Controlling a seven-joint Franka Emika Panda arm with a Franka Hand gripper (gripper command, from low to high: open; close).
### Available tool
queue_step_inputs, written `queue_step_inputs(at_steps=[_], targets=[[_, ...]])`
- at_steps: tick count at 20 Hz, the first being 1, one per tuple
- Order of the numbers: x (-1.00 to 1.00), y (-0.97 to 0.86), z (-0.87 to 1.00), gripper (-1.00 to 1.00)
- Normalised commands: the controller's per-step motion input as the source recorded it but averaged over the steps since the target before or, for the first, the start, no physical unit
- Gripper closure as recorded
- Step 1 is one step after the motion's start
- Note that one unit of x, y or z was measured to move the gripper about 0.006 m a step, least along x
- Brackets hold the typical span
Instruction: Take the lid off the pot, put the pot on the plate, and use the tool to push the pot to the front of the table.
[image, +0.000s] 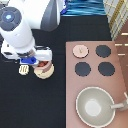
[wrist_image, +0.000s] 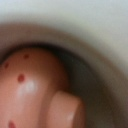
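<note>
One end effector (image: 36, 61) is at work, low over the pot (image: 43, 68) at the exterior view's left, with the arm's white bulk covering most of it from above. It is pinching the pot. The wrist view is filled by the pink toy food inside the pot, with the pot's pale rim curving around behind, so the hand is very close to the pot.

Outward from there, the pot is held above the cream plate (image: 45, 75), whose edge shows beneath it on the near side; that step is not done yet. Just to the left, touching or nearly touching the plate, lies the tool (image: 23, 69), its slotted head peeking out from under the arm. The lid (image: 79, 50) is off and rests on the stove (image: 117, 75) at the far left burner position, well apart from the pot.

By its look the pot is a light, rigid toy piece that is smooth and likely to slide easily on the black bench (image: 55, 105); the rim seems the surest hold. The tool looks stiff and thin, best taken by its short handle.
</note>
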Motion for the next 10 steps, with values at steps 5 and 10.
queue_step_inputs(at_steps=[5,10], targets=[[-0.28,-0.34,-0.64,1.00],[-0.15,-0.04,-0.50,1.00]])
